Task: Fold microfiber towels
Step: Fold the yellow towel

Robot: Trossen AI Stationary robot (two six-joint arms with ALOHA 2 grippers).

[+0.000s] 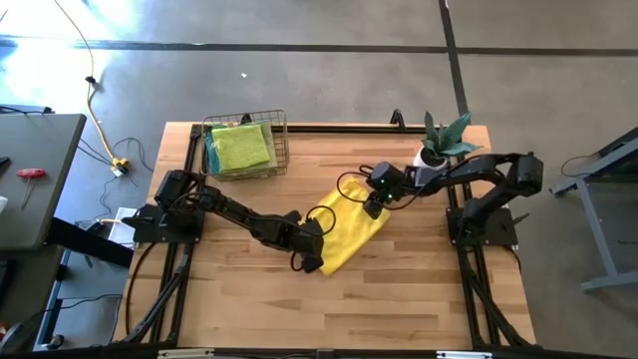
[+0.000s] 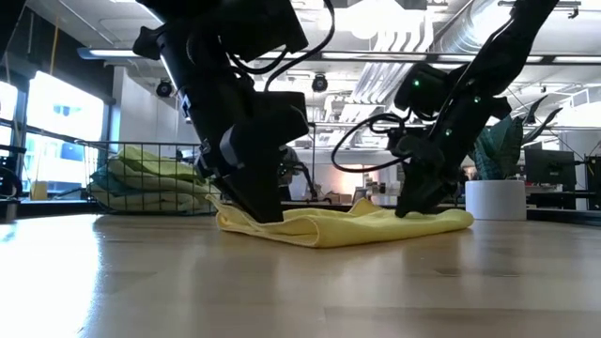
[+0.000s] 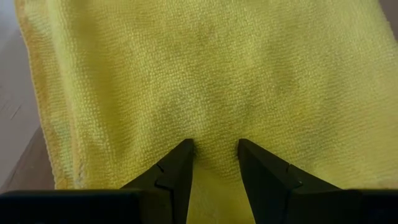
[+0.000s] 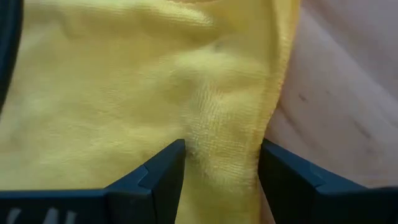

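Observation:
A bright yellow towel [image 1: 351, 232] lies folded in a slanting strip on the middle of the table, low and slightly rumpled in the low view [image 2: 347, 225]. My left gripper [image 1: 315, 242] is down on the towel's near left end, part open. My right gripper [image 1: 377, 206] is down on its far right end and closing on it. Lime green and teal towels [image 1: 239, 147] lie stacked in the wire basket [image 1: 279, 140] at the far left. My left gripper holds its two fingers apart over the yellow towel's cloth [image 3: 214, 163], slanting down from above; how many layers, if any, are between them I cannot tell. The towel lies on the table around the fingers [image 3: 177, 171], slack. My right gripper straddles a raised ridge of cloth [image 4: 217, 155] beside the towel's hemmed edge [image 4: 273, 93], from above. That end rests on the table.
A potted plant [image 1: 442, 145] in a white pot stands at the far right, just behind my right arm. The wire basket stands at the far left. Bare wood [image 1: 399, 299] stretches along the near side of the table.

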